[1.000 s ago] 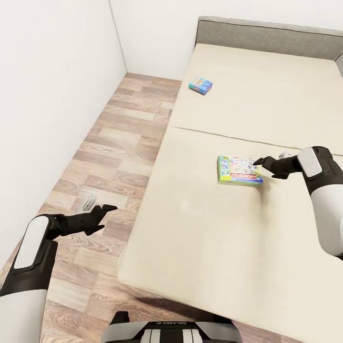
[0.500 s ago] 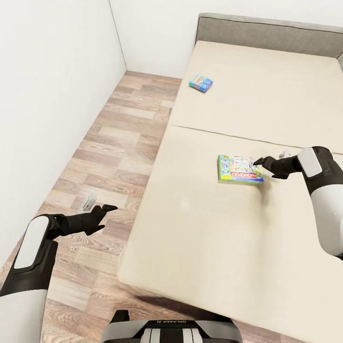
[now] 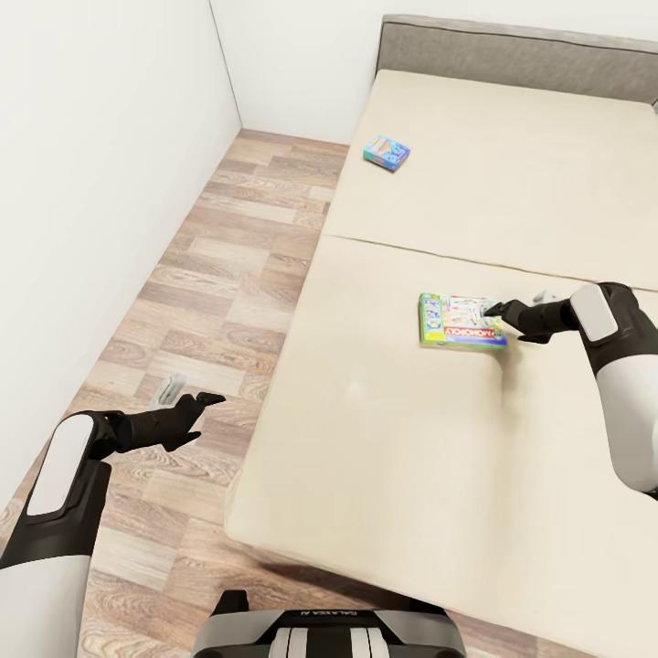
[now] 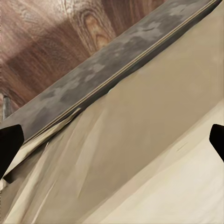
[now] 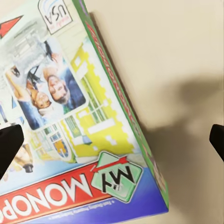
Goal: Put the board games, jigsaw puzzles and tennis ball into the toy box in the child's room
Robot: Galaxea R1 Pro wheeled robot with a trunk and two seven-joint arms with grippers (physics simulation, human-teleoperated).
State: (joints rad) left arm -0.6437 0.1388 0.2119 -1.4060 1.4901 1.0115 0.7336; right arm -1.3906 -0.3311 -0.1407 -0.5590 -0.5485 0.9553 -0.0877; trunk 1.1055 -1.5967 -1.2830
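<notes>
Monopoly box [image 3: 461, 322] lies flat on the near half of the bed [image 3: 393, 429], close to the seam between the two mattress parts. The right gripper [image 3: 498, 309] hangs right over the box's near corner, and its two fingers are spread wide with nothing between them. In the right wrist view the box [image 5: 70, 116] sits under the camera, with its green edge and blue corner in the gap between the two dark fingertips [image 5: 9, 144].

This box looks stiff, flat and light, I think. Its printed top seems smooth, so it may slip. It lies flush on a soft mattress, so a finger could push down into the bed to get under an edge. The long green side near the corner looks like the best place to pinch it.

A smaller light-blue game [image 3: 387, 152] lies far off, on the other half of the bed near the grey headboard [image 3: 512, 50].

The left gripper [image 3: 196, 407] hovers over the wood floor [image 3: 219, 274] beside the bed, also spread apart and holding nothing.
</notes>
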